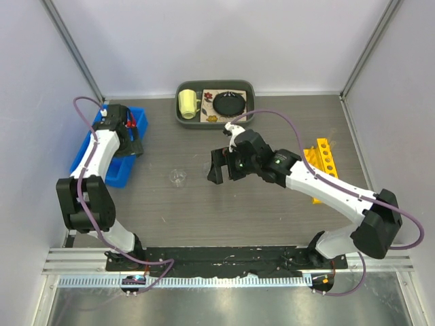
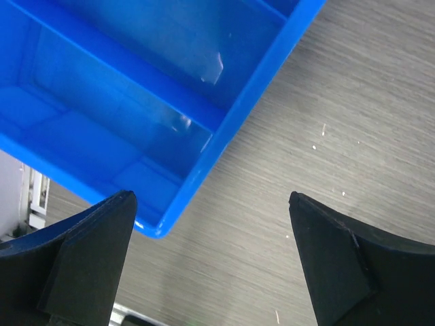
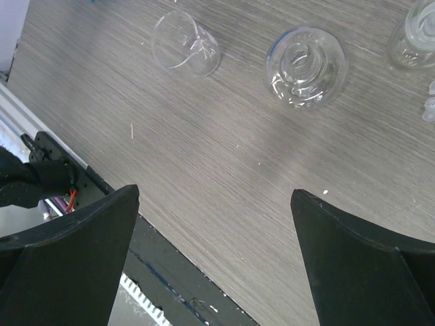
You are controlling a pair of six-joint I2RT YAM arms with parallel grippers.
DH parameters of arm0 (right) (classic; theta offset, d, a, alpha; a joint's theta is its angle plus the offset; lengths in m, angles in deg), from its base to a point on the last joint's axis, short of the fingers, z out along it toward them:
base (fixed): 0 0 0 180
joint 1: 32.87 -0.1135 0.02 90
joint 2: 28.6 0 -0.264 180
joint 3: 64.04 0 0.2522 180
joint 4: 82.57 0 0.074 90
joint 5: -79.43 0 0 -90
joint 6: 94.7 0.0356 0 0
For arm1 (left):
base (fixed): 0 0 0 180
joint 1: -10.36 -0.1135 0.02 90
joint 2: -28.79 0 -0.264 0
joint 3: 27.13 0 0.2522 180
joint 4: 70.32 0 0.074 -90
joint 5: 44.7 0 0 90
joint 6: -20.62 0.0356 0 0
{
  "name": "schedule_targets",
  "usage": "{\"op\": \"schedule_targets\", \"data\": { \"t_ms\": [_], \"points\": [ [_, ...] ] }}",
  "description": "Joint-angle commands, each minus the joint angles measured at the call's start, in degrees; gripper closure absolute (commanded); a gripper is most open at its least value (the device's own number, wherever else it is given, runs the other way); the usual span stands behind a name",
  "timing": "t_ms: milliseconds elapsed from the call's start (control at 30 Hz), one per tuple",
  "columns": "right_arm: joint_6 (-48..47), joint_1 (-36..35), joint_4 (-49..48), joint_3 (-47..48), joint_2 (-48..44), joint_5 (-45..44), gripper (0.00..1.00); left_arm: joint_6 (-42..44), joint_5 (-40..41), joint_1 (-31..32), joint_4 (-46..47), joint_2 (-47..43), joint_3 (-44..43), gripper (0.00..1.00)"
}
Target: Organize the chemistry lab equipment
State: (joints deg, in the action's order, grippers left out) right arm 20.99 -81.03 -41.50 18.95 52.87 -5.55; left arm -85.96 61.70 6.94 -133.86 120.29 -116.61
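Two arms above a desk [image 1: 204,217] of lab glassware, both sets of jaws spread wide and gripping nothing.

The left jaws hang over the corner of one blue bin [image 2: 245,95] at 9 o'clock; the right jaws hover mid-desk. Below the right jaws sit one beaker [image 3: 187,44] at 11 o'clock, one flask [image 3: 306,64] at 1 o'clock and a third glass piece [image 3: 414,30] cut off by the edge. One yellow rack [image 1: 325,159] lies at 3 o'clock. At 12 o'clock one grey tray [image 1: 197,124] holds one yellow mug [image 1: 187,104] and one black disc [image 1: 229,103].

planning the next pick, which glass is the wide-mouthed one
The beaker, leftmost in the right wrist view; the flask beside it narrows to a neck.
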Motion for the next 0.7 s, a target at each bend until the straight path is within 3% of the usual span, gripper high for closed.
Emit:
{"op": "schedule_targets", "data": {
  "t_ms": [0,267,400,667],
  "points": [
    [1.73,-0.53,-6.74,-4.44,-4.74,1.48,0.0,4.53,2.76,0.08,6.7,0.25,-2.32,0.0],
    [1.38,-0.62,-5.26,-7.18,-10.71,0.7,0.0,6.21,3.46,0.17,12.51,4.2,-0.66,0.0],
    [1.11,-0.62,-3.85,-7.8,-14.23,-0.97,0.01,7.17,3.11,0.08,13.48,5.79,-0.56,0.07],
    [1.64,-0.62,-2.88,-10.78,-17.57,-2.29,0.0,7.26,2.23,0.17,15.32,8.95,0.22,0.46]
  ]
}}
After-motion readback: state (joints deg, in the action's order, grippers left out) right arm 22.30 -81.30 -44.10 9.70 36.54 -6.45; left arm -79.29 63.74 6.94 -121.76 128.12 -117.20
